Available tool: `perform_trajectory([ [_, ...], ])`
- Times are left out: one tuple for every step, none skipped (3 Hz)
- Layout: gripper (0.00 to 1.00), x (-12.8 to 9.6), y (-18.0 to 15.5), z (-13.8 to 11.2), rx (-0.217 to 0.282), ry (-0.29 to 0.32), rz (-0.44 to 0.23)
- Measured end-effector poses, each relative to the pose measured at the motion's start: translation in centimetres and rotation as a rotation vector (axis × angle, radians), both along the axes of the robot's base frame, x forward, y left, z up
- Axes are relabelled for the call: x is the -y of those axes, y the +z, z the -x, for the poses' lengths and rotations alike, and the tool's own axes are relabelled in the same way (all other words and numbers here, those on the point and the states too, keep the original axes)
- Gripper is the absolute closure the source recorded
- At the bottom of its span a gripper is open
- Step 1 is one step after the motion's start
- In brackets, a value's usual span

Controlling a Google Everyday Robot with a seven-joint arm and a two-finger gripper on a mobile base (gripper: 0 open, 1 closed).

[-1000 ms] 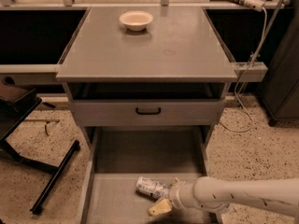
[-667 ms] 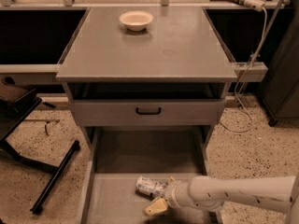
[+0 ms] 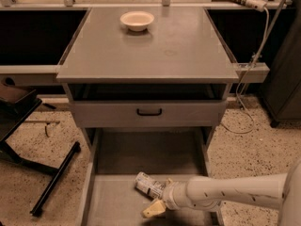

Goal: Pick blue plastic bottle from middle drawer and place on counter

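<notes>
Camera view showed the blue plastic bottle [image 3: 149, 184] lying sideways on the floor of the middle drawer [image 3: 117, 206], the claw [image 3: 157, 202] right beside it, its fingers spread wide, so it probably needed to close squarely across the body before lifting toward the counter [image 3: 155, 55].

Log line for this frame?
gripper: in middle drawer, at blue plastic bottle | bottle: lying on drawer floor | counter: bottle not yet placed
</notes>
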State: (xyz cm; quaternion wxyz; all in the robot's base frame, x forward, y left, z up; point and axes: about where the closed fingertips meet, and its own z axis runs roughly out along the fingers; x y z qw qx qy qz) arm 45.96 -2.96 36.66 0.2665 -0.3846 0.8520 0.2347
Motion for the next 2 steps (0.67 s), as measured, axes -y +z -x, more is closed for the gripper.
perform_trajectory([
  [0.14,-0.19,-0.09,0.00,-0.002,0.004,0.000],
  [0.37,-0.19,-0.09,0.00,-0.002,0.004,0.000],
])
